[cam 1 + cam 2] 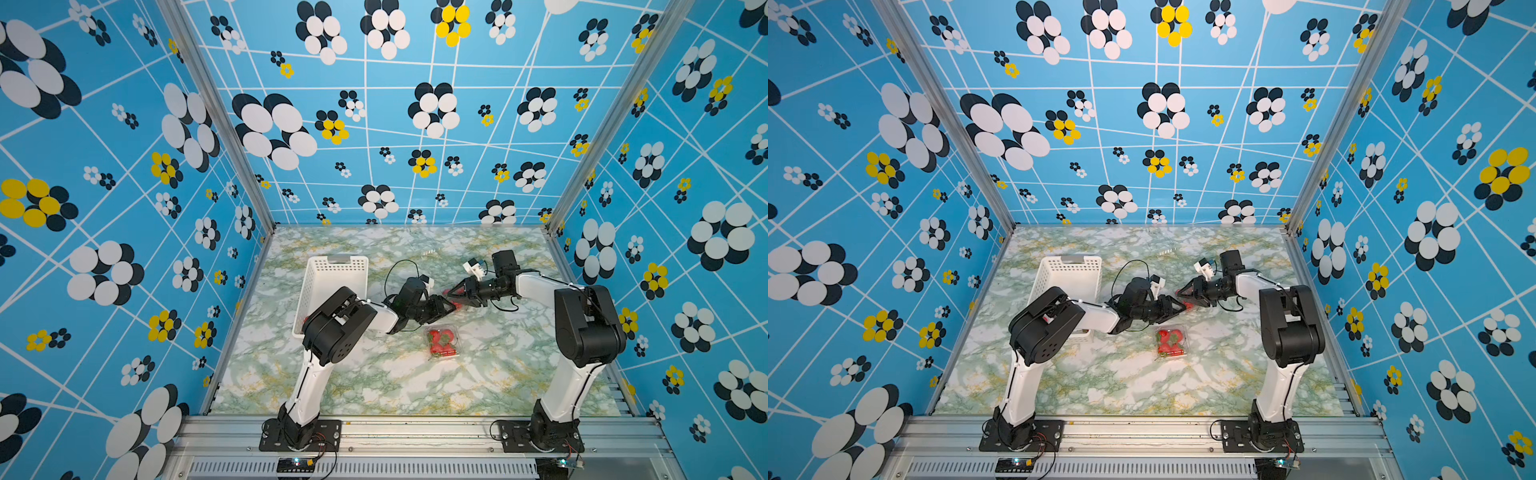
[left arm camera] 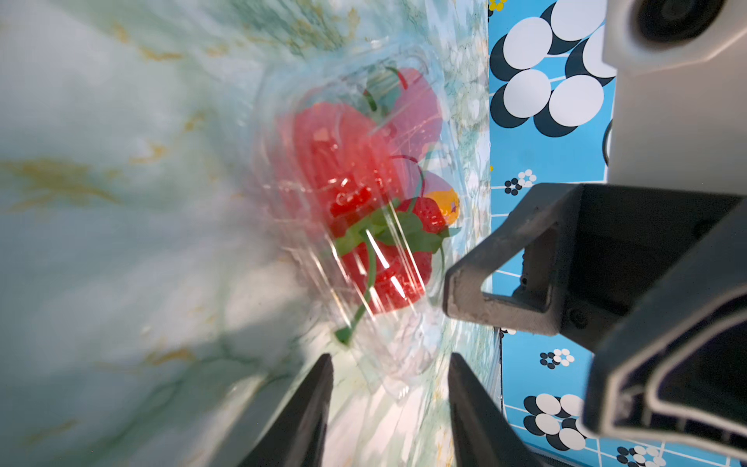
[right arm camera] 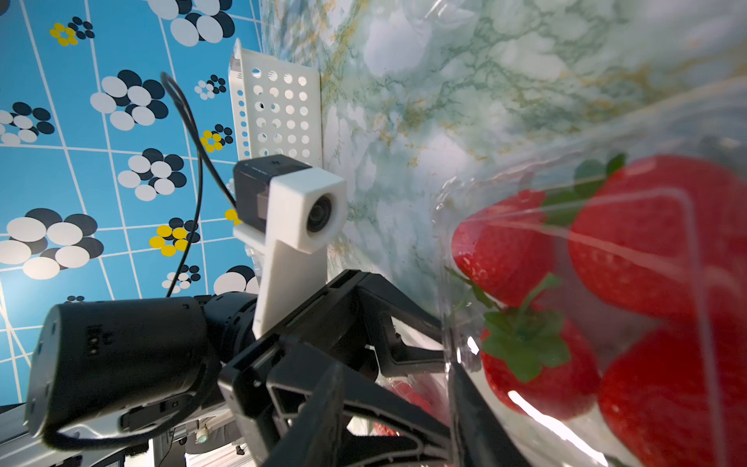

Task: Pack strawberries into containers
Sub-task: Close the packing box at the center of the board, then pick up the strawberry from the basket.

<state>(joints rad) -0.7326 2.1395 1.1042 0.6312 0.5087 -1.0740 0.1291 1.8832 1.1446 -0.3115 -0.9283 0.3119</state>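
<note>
Looking down in both top views, found the left gripper [image 1: 451, 306] and right gripper [image 1: 451, 294] nose to nose over mid-table, with a clear clamshell punnet [image 2: 404, 356] of strawberries [image 2: 343, 161] under their tips and mostly hidden by them. Saw the left jaws spread, the punnet's near edge reaching between the fingers [image 2: 311, 408], nothing pinched. Saw the right jaws parted too, one finger [image 3: 473, 420] against the punnet's wall; could not tell touching from just beside. Noted a second punnet [image 1: 443, 341], full of strawberries, on the table just in front of the grippers, toward the arms' bases. Placed the white perforated basket [image 1: 337, 270] at the back left, its near end covered by the left arm [image 1: 340, 320]. Found bare marble-patterned tabletop [image 1: 395, 386] along the front and far right, blue flowered walls [image 1: 124, 208] hemming the other three sides.
</note>
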